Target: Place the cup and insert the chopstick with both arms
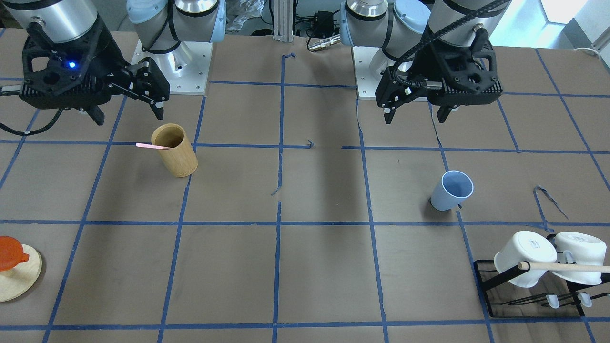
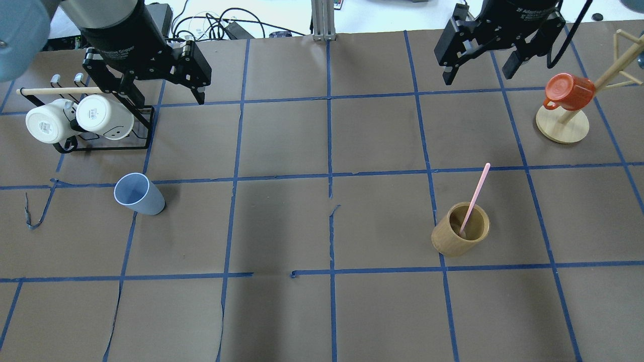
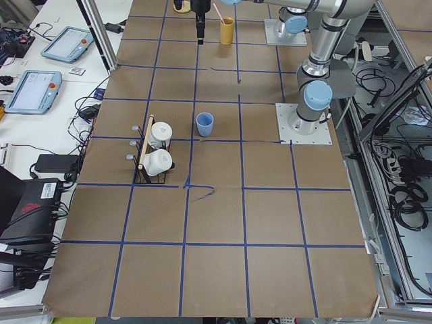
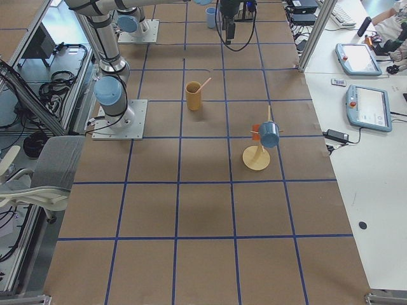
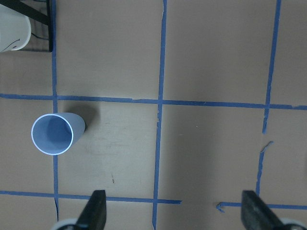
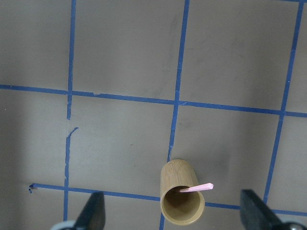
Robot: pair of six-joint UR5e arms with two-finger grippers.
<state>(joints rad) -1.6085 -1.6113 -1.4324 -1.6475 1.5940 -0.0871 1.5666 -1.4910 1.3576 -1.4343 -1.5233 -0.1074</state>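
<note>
The light-blue cup stands upright on the brown table on my left side; it also shows in the front view and the left wrist view. The pale pink chopstick leans in a tan bamboo cylinder on my right side, and both show in the right wrist view, the chopstick in the cylinder. My left gripper is open and empty, high above the table beyond the cup. My right gripper is open and empty, high above and beyond the cylinder.
A black rack holding two white mugs and a wooden dowel stands at the far left. A red mug hangs on a wooden stand at the far right. Blue tape lines grid the table.
</note>
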